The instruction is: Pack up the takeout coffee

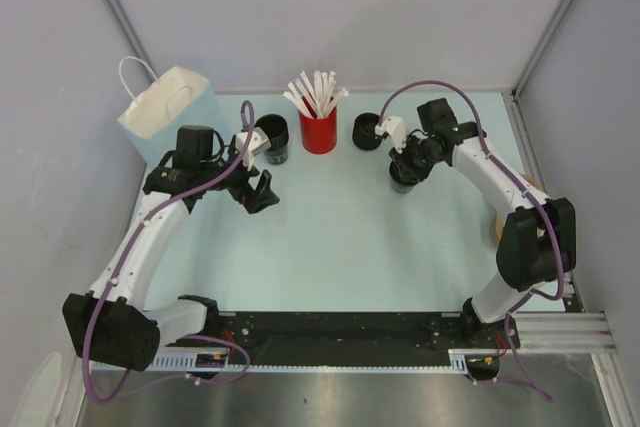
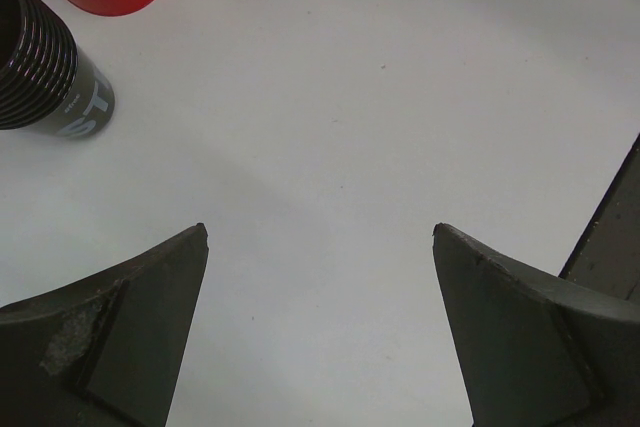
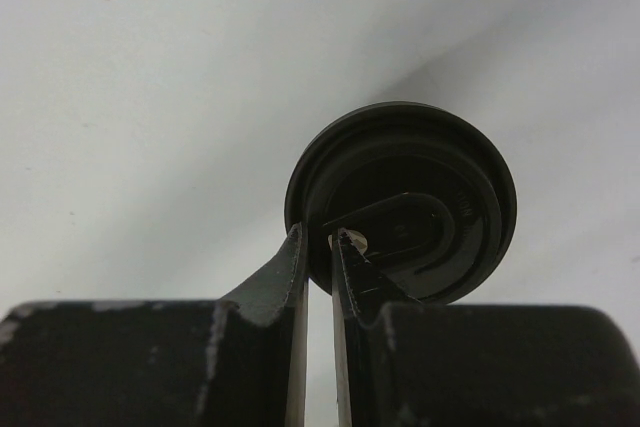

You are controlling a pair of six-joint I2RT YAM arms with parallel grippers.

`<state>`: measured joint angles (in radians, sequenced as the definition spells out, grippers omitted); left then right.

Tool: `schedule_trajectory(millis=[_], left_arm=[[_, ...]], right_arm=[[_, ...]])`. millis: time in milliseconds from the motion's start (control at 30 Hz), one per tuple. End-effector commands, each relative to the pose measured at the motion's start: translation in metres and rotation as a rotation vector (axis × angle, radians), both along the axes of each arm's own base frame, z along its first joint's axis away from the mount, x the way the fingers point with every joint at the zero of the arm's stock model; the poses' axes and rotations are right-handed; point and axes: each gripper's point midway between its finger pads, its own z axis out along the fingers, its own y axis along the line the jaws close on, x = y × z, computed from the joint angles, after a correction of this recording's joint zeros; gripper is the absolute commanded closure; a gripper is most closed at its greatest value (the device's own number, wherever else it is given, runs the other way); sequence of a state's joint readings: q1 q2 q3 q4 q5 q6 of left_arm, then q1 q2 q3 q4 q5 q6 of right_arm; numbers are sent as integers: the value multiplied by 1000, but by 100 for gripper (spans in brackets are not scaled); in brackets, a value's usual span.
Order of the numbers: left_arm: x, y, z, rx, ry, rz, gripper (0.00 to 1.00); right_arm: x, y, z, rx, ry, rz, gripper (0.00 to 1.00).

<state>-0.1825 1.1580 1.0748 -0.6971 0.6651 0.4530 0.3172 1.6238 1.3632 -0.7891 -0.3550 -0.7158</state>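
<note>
Takeout coffee (image 3: 410, 162): small round black cup with a black rim and a closed lid with a moulded tab, seen from above, at 2 o'clock from the centre of the table (image 1: 340, 237). Right gripper (image 3: 318, 237) is pinched on the rim, one finger inside and one outside; can't tell if the cup is lifted. Left gripper (image 2: 320, 232) has its jaws wide apart, holding nothing, over bare table at 10 o'clock. Red cup (image 1: 318, 134) at 12 o'clock holds white sticks (image 1: 318, 92). Second black cup (image 1: 272, 139) at 11 o'clock, third black cup (image 1: 366, 132) at 1 o'clock, contents unclear. White paper bag (image 1: 165, 107) upright, far 10 o'clock, inside hidden
</note>
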Motion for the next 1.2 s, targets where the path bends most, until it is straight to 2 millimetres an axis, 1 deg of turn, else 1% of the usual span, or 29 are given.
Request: schedule_trajectory(millis=[0,133,167,233,300,567,800,867,933,1067,1100,1167], left_arm=[[1,-2,3,-23,-13,-8,0],[1,-2,2,-24,-11,-7,0],[2,-1,2,-22,-12,-7,0],[2,-1,2,-22,-9,-6,1],[2,-1,2,-21,-10,-5,1],[3,-2,0,-21,-3,-6,1],[3,-2,-1,-23,2,-8,1],[3,-2,-2,-22,2,-9,1],[3,-2,-2,-23,6,-7,1],[2,-2,-2,-22,4,-9,1],[3,-3,-1,-25,3,-10,1],[3,-3,-2,-25,8,-9,0]], right_arm=[[24,-18,6,-2,-38,-102,100],[39,-43,2,-25,-41,-197,100],[43,-46,4,-31,-50,-211,100],[51,-57,0,-41,-46,-253,100],[58,-63,-2,-50,-45,-278,100],[78,-96,4,-40,-54,-390,100],[85,-114,7,-23,-49,-441,100],[84,-118,2,-19,-24,-449,100],[86,-123,2,-14,-18,-469,100],[88,-124,0,0,-6,-472,100],[89,-136,-1,3,-3,-503,100],[90,-138,-1,6,4,-511,100]])
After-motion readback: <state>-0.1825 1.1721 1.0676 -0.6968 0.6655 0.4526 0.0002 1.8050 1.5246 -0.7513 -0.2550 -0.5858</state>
